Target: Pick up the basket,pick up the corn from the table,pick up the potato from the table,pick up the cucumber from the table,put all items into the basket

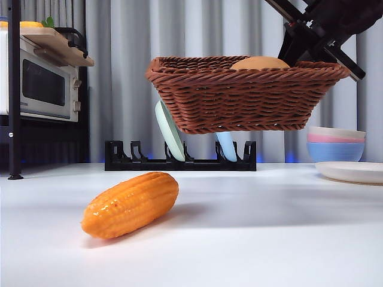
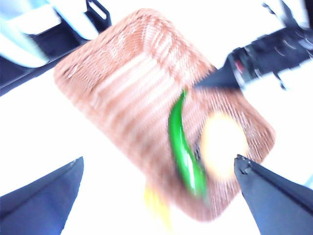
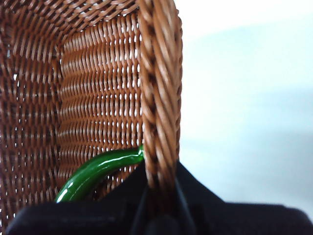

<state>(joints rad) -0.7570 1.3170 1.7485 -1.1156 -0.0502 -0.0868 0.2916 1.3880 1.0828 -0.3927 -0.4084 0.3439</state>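
The brown wicker basket (image 1: 245, 95) hangs in the air above the white table (image 1: 269, 239). My right gripper (image 1: 301, 58) is shut on its right rim (image 3: 159, 98). The tan potato (image 1: 260, 63) shows over the rim and lies inside next to the green cucumber (image 2: 183, 147), which also shows in the right wrist view (image 3: 95, 174). The orange corn (image 1: 131, 203) lies on the table at the front left, below the basket. My left gripper (image 2: 156, 196) is open and empty, high above the basket, in a blurred view.
A black dish rack (image 1: 179, 160) with upright plates stands behind the basket. A microwave (image 1: 42, 86) on a shelf is at the left. Stacked bowls (image 1: 335, 143) and a flat plate (image 1: 353, 172) are at the right.
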